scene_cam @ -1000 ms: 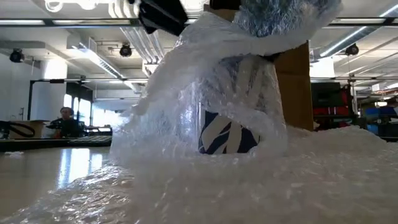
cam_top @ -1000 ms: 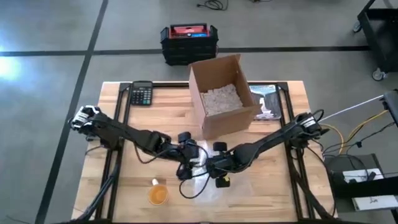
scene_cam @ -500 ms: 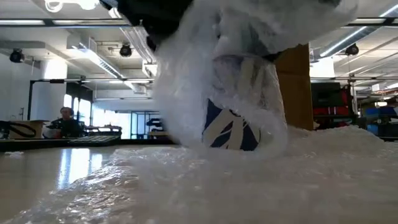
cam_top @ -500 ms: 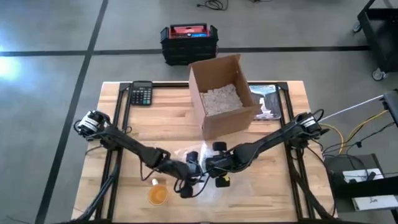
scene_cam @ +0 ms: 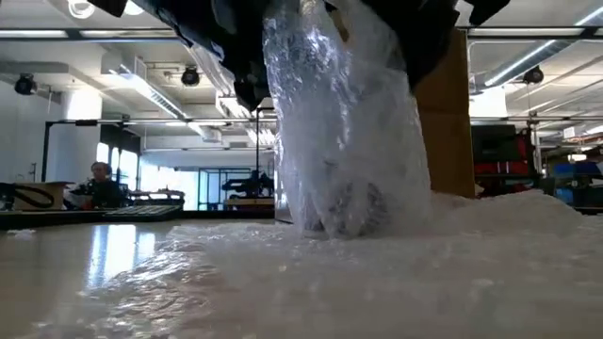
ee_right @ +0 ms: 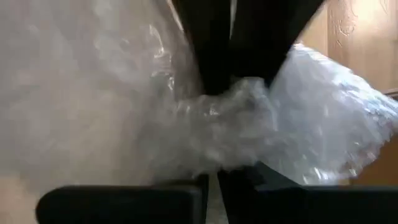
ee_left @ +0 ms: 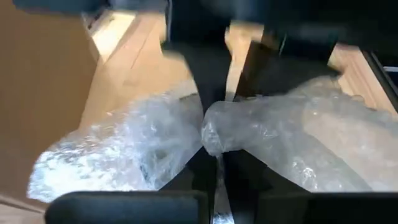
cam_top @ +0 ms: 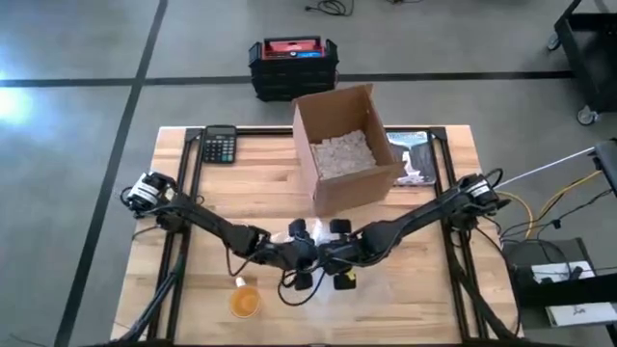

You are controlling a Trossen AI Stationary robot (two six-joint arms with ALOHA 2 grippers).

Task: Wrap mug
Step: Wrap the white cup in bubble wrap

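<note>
The mug stands upright on the table, a dim dark shape inside a tall column of clear bubble wrap. The rest of the sheet lies spread on the wood toward the near edge. Both grippers meet right above the mug: my left gripper on its left, my right gripper on its right. Each is shut on gathered wrap. The mug's pattern and handle are hidden by the wrap. My left gripper pinches a bunched fold of the bubble wrap between its two fingers, several layers gathered, above the mug. The wrap fans out to both sides of the pinch and drops down around the mug. My right gripper pinches a crumpled gather of the wrap between its fingers, close to the left gripper's fingers. The wrap spreads from this pinch and hangs over the mug, its lower part on the table.
An open cardboard box with pale filler stands just behind the grippers. A calculator lies at the far left, a printed sheet right of the box, an orange cup near the front left. A black crate sits on the floor beyond the table.
My left gripper has swung toward the near edge and then right, up to my right gripper, drawing the left side of the wrap up and over the mug. The mug's blue and white pattern, visible before, is now covered by layers of wrap.
</note>
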